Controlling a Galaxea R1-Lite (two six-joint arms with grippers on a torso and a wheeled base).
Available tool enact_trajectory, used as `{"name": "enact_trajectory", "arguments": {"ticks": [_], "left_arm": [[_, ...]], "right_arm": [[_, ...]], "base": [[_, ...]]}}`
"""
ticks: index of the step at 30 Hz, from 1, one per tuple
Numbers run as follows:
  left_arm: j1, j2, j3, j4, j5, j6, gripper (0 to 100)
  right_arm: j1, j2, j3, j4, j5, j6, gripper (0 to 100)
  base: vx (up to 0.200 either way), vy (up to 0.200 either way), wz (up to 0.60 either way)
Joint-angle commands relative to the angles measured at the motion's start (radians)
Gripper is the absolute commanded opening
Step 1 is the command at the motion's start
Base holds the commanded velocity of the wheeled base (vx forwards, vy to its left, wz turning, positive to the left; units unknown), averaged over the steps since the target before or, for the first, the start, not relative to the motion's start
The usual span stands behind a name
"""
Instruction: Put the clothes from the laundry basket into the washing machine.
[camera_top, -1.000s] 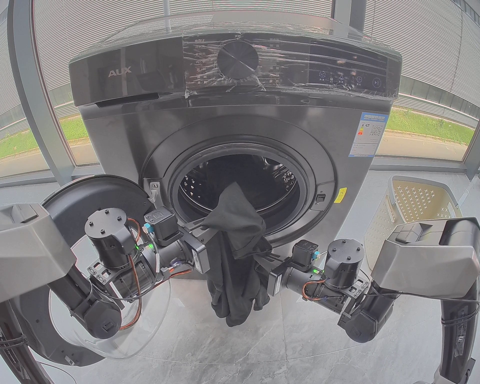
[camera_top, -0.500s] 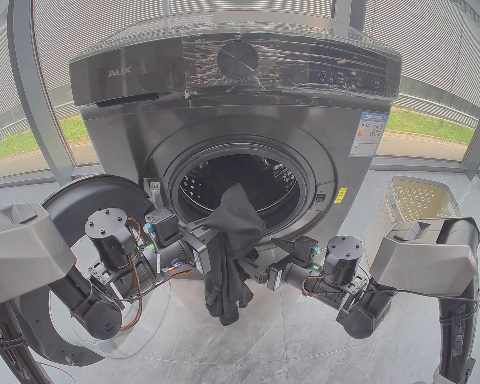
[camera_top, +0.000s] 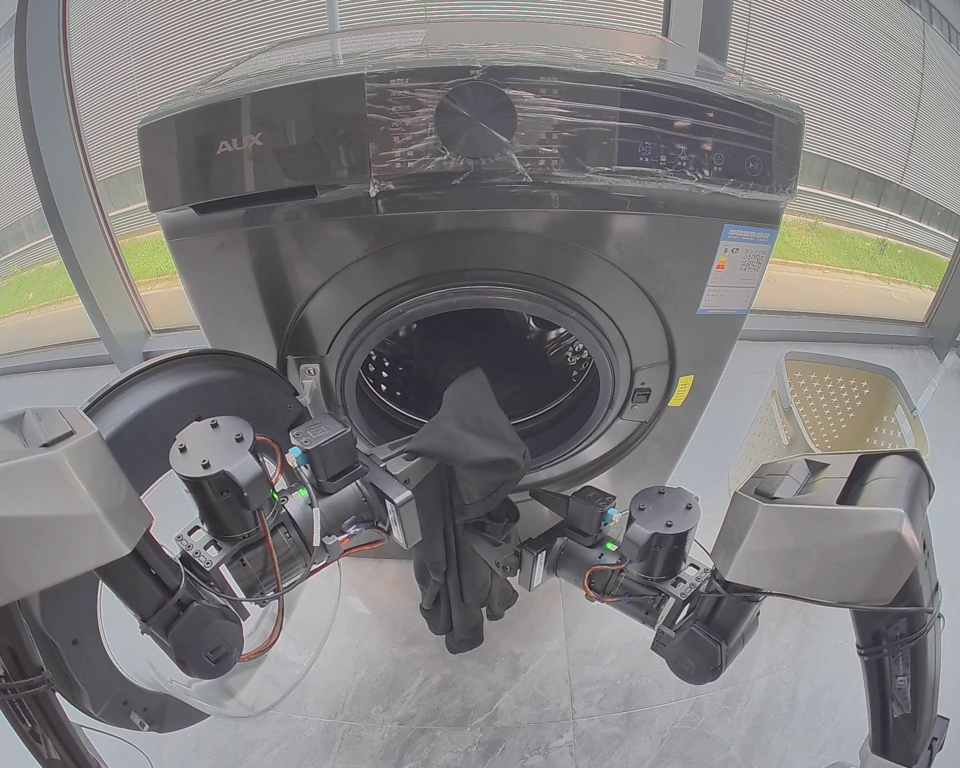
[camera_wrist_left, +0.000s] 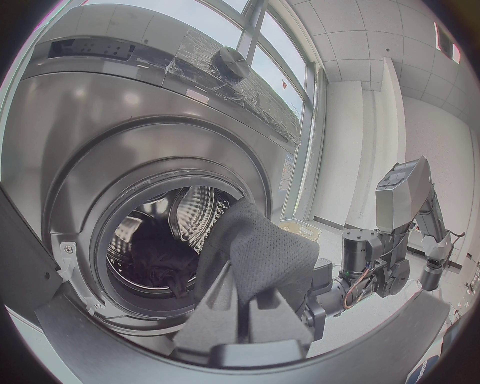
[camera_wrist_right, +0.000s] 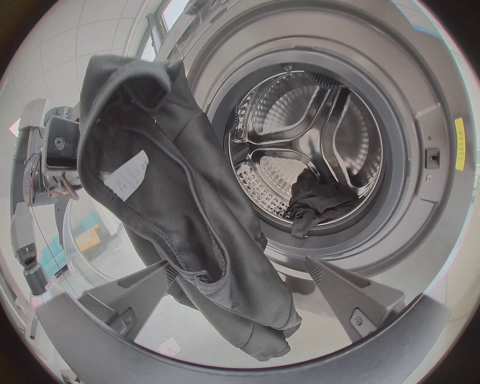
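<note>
Inside left tool (camera_wrist_left: 247, 300), pinched black garment (camera_wrist_left: 265, 250).

garment (camera_top: 470, 440): matt mesh cloth | drum (camera_wrist_right: 305, 145): shiny metal | laundry basket (camera_top: 850, 400): plastic, probably matt

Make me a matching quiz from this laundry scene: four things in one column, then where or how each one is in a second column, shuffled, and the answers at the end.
Things
1. black garment
2. laundry basket
3. washer door
4. right gripper

Places and states
A. open, beside the garment
B. on the floor, to the right of the washing machine
C. held by the left gripper, hanging in front of the drum
D. swung open on the robot's left side

Pairs: 1-C, 2-B, 3-D, 4-A
</note>
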Motion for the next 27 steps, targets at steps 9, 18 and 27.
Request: {"name": "enact_trajectory", "arguments": {"ticks": [9,18,27], "left_arm": [[0.008,0.002,0.004,0.000,-0.001,0.000,0],[0.010,-0.001,0.006,0.000,-0.003,0.000,0],[0.003,-0.084,0.044,0.000,0.000,-0.003,0]], "right_arm": [[-0.005,0.016,-0.031,-0.002,-0.027,0.004,0],[-0.010,-0.093,0.055,-0.002,-0.030,0.004,0],[-0.005,-0.277,0.219,-0.002,-0.056,0.019,0]], "base": [[0.000,0.000,0.00],[0.000,0.000,0.00],[0.000,0.000,0.00]]}}
